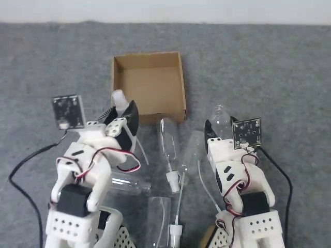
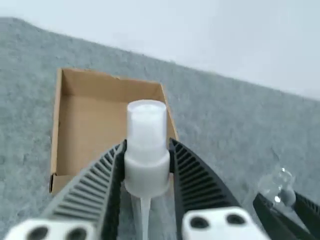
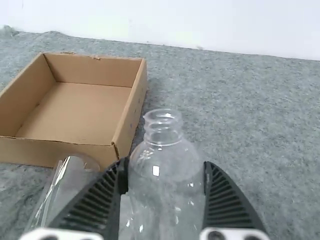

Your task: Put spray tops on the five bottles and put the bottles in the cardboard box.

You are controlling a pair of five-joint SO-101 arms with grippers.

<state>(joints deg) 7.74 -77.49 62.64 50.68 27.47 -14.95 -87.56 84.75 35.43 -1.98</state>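
Grey carpet: our left gripper [image 2: 146,147] pinches a white spray top [image 2: 146,125], head pointing far. Our right gripper [image 3: 165,167] clamps a clear bottle [image 3: 162,145], neck far.

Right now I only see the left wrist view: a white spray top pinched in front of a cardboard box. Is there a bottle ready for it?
Observer: Yes. The right gripper is shut on a clear bottle, held upright, its neck open with no top on.
Operator: Are there more bottles around?
Observer: Several lie on the grey carpet between the arms. One lying bottle just in front of the box looks to have a white top on its neck.
Operator: Where is my top compared with the box?
Observer: From above, the left gripper holds the spray top by the box's near left corner.
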